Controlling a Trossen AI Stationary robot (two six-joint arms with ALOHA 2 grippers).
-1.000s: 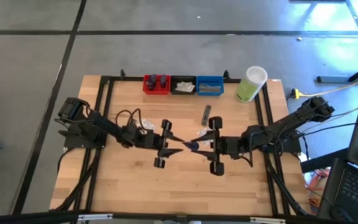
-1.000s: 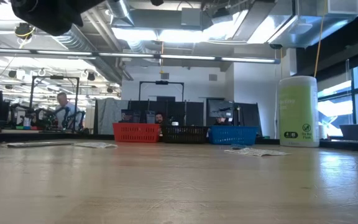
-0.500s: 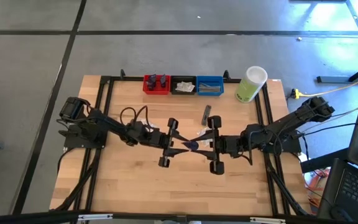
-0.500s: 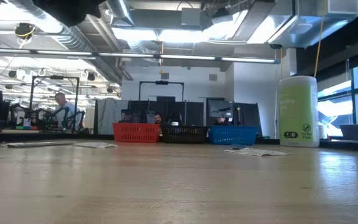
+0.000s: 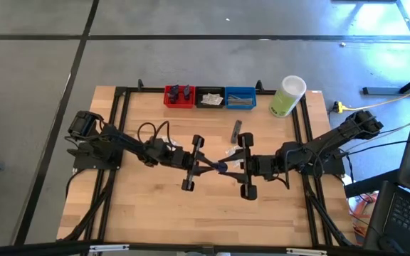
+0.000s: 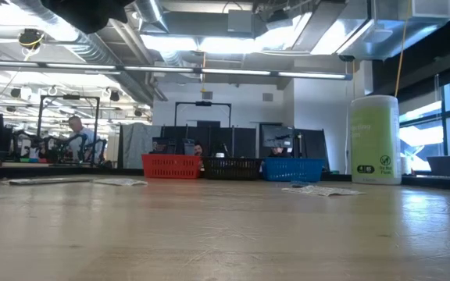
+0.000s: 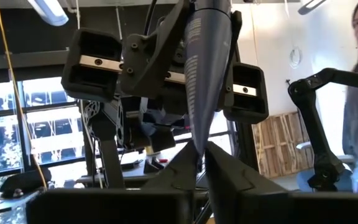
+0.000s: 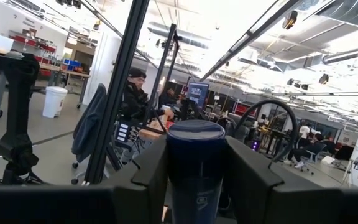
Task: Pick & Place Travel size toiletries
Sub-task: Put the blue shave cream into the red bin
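Note:
A dark navy mini tube hangs above the middle of the table between my two grippers. My left gripper comes from the table's left and is shut on it. My right gripper comes from the table's right and is also shut on it. In the left wrist view the tube tapers toward my left gripper. A grey sachet and a clear packet lie flat on the table just beyond the grippers. My left gripper pinches the tube's thin flat end between its two fingertips. The fingers come roughly level from the table's left, across the tube. The tube is clear of the table. My right gripper holds the tube's round capped end between its two fingers. They come from the table's right, across the tube. The tube is lifted clear and stands roughly upright.
Red, black and blue bins stand in a row at the far edge. A tall pale-green container with a white lid stands to their right. The near half of the table is bare wood.
My left gripper has moved toward the table's right, up to the tube in my right gripper. Its fingers, spread in a V before, have shut on the tube's thin end. My right gripper and the tube have kept still.

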